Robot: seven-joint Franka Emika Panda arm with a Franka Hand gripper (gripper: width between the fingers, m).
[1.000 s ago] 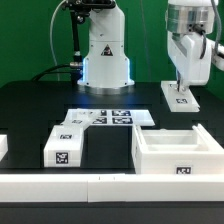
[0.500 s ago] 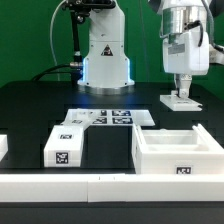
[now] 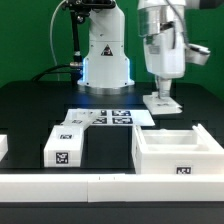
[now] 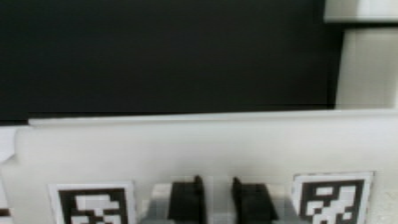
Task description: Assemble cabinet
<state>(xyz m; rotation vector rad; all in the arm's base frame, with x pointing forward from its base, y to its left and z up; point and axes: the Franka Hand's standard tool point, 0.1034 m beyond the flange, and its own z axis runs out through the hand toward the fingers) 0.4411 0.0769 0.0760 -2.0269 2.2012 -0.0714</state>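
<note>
White tagged panel (image 3: 160, 101) sits pinched by a raised part on its face in your claw (image 3: 160, 90), likely so you can carry it to the cabinet box (image 3: 155, 158).

The cabinet box (image 3: 178, 152) stands by the table's (image 3: 30, 112) front edge. Behind it is the panel (image 3: 160, 101) in my gripper (image 3: 161, 92). The marker board (image 3: 88, 117) lies mid-table, beside that panel.

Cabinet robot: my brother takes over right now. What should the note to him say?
End effector: shut on a flat tagged panel, beyond the cabinet box in the exterior view.
Cabinet box: on the table near the front, open on top.
Done: panel gripped.
Left: probably fit this panel to the box, then finish the cabinet.
</note>
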